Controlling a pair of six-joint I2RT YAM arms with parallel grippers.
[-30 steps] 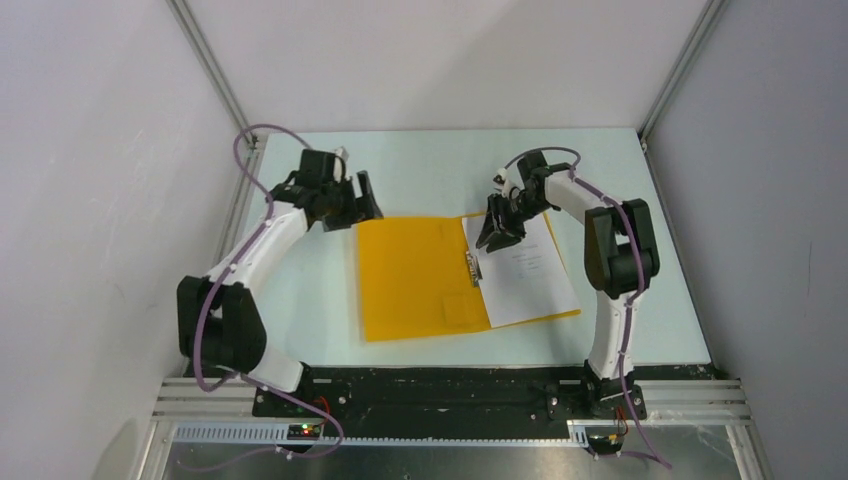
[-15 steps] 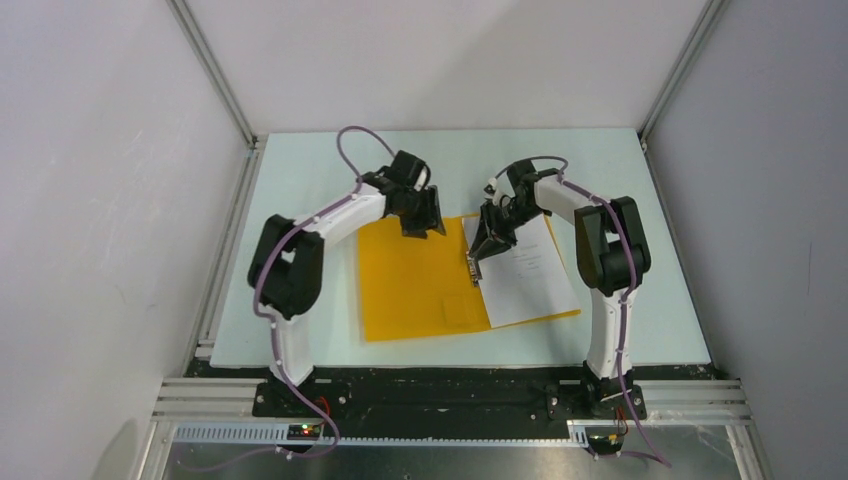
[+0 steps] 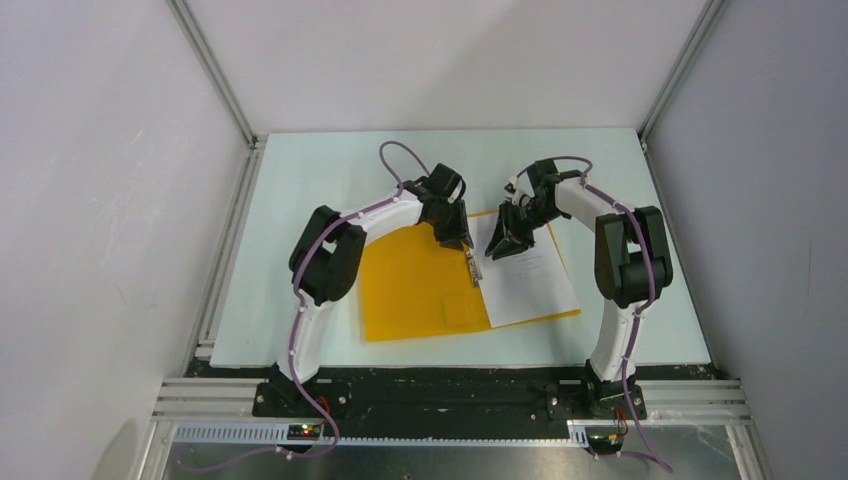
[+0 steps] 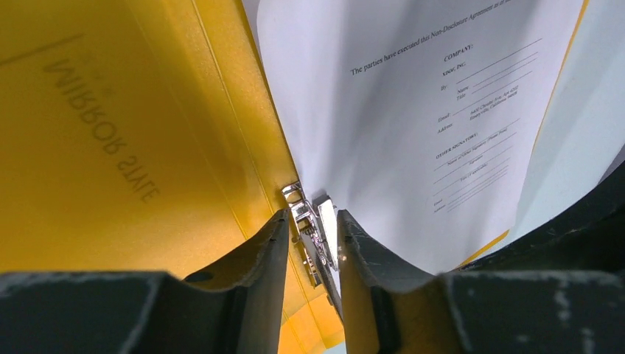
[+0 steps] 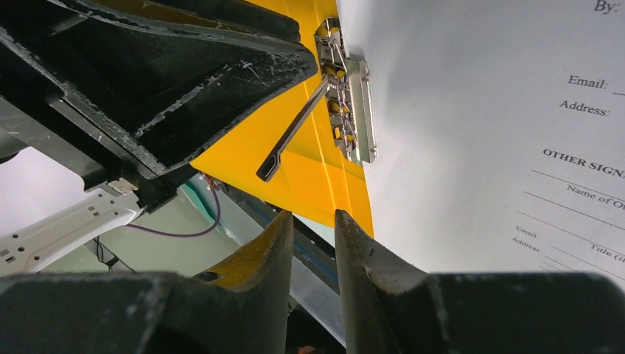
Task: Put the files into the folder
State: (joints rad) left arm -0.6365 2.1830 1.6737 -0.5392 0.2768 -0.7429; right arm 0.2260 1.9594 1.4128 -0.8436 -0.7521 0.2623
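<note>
The orange-yellow folder (image 3: 415,285) lies open on the table. The white files (image 3: 528,275) rest on its right half, with their left edge at the metal clip (image 3: 474,268) on the spine. The clip's lever (image 5: 293,134) stands raised. My left gripper (image 3: 463,240) hangs over the clip; in the left wrist view its fingers (image 4: 312,214) straddle the clip (image 4: 298,198) with a narrow gap, and yellow shows beside the lever. My right gripper (image 3: 500,250) hovers over the files' top left corner. Its fingers (image 5: 313,215) stand slightly apart with nothing between them.
The pale green table (image 3: 300,200) is boxed in by white walls and aluminium posts. A black base rail (image 3: 450,395) runs along the near edge. The two grippers are close together above the folder's spine. A small yellow patch (image 3: 460,310) sits on the left cover.
My left arm swung right from the folder's far left corner to the clip, and its jaws narrowed. My right gripper shifted slightly right over the files and narrowed a little.
</note>
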